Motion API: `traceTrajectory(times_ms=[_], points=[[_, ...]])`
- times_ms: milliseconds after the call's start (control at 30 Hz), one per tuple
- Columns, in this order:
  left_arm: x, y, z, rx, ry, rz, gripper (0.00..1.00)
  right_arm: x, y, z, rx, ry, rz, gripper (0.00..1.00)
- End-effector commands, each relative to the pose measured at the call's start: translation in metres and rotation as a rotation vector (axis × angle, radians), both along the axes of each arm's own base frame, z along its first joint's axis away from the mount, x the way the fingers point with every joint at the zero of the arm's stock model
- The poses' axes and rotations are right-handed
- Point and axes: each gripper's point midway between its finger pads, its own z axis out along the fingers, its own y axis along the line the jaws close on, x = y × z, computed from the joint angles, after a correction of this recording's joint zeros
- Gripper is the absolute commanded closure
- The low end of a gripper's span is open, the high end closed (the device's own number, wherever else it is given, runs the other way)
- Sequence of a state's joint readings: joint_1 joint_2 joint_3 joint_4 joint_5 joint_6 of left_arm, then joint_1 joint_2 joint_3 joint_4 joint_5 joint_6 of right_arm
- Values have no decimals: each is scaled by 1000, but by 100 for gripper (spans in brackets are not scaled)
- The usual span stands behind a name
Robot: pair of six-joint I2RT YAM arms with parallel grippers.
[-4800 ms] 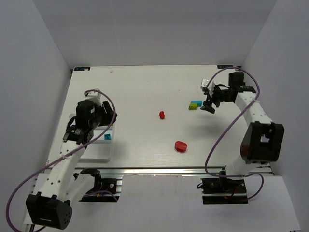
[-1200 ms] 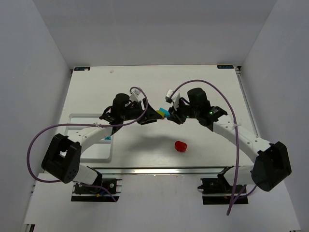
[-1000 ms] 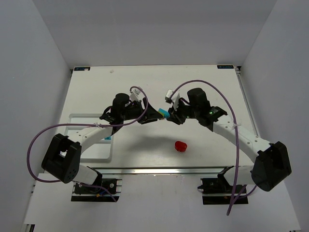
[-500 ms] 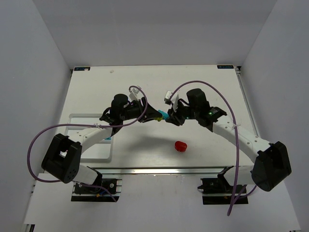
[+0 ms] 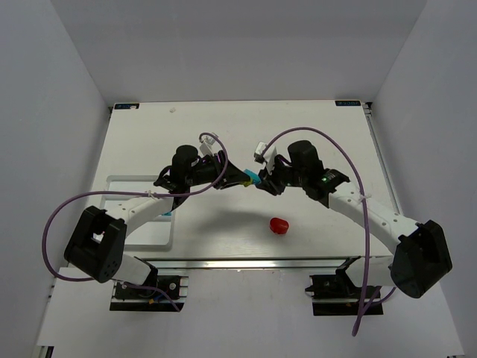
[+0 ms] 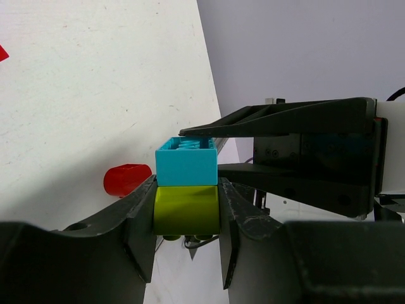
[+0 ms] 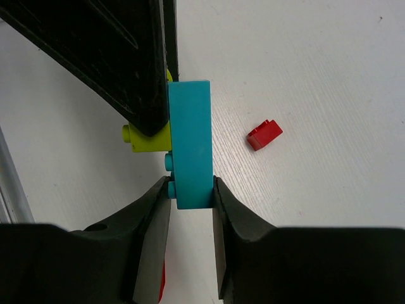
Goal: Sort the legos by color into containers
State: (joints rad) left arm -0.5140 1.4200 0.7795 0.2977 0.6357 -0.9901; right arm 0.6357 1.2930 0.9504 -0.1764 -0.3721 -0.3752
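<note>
A: Two arms over one white table [image 5: 223, 127]. How far along is the sorting?

B: Early, I'd judge. The left arm [image 5: 141, 205] and the right arm [image 5: 365, 209] reach in and meet just above the middle of the top view. The tray [image 5: 145, 237] sits at the lower left, partly under the left arm.

A: Anything in the tray?

B: A fleck of cyan shows beside the arm there, too small for me to call it a brick. I see no other colour in it.

A: And the grippers?

B: The left gripper [image 5: 240, 177] is clenched on the yellow-green brick [image 6: 186, 209]. The right gripper [image 5: 262, 181] is clamped on the cyan brick [image 7: 190, 142]. The two bricks are stuck face to face and held between both sets of fingers, clear of the table as far as I can tell. The step in hand looks like pulling them apart.

A: What lies loose?

B: The red rounded piece [image 5: 279, 225] rests below the centre of the top view, well apart from the tray. The small red brick [image 7: 264, 135] lies on the table right of centre in the right wrist view. From above, the grippers hide it.

A: So what remains?

B: Nearly everything, I'd say. The pair has to be split, then cyan and green each go to a compartment. After that, both reds need fetching from mid-table.
</note>
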Motion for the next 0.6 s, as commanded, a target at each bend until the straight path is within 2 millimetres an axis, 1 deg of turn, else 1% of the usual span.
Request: traceTrajectory(times_ms=[0,67,100,133,167,200,233,267,300,333,367,400,433,500,567], points=[[-4,-4,10,-16,-27,-36,69,18,-7,14,18,-70,-92,100],[-3,-5,8,-13,-26,-36,75,18,-7,14,20,-67,-97,100],[-2,-5,8,-12,-24,-38,80,22,-10,12,11,-70,-122,100],[-2,-5,7,-7,-19,-38,83,24,-12,12,11,-73,-141,100],[-1,-5,7,1,-26,-38,85,28,-14,14,12,-82,-166,100],[0,-5,9,5,-33,-39,87,37,-21,13,-3,-96,-228,100],[1,-1,2,34,-6,-31,88,41,-23,14,-4,-108,-254,100],[5,4,0,56,-6,-15,89,47,-27,18,-4,-126,-286,100],[4,6,-2,82,-22,-23,89,54,-34,19,-19,-151,-333,100],[2,10,-8,125,8,-17,90,56,-38,17,-28,-160,-349,100],[9,17,-10,170,-25,12,91,59,-40,19,-25,-172,-364,100],[8,21,-15,209,-12,17,92,61,-42,20,-24,-183,-370,100],[5,25,-19,243,11,16,92,60,-42,16,-30,-180,-369,100],[3,30,-24,282,4,17,92,61,-44,14,-33,-177,-374,100],[3,36,-29,312,13,25,92,58,-40,11,-27,-164,-351,100]])
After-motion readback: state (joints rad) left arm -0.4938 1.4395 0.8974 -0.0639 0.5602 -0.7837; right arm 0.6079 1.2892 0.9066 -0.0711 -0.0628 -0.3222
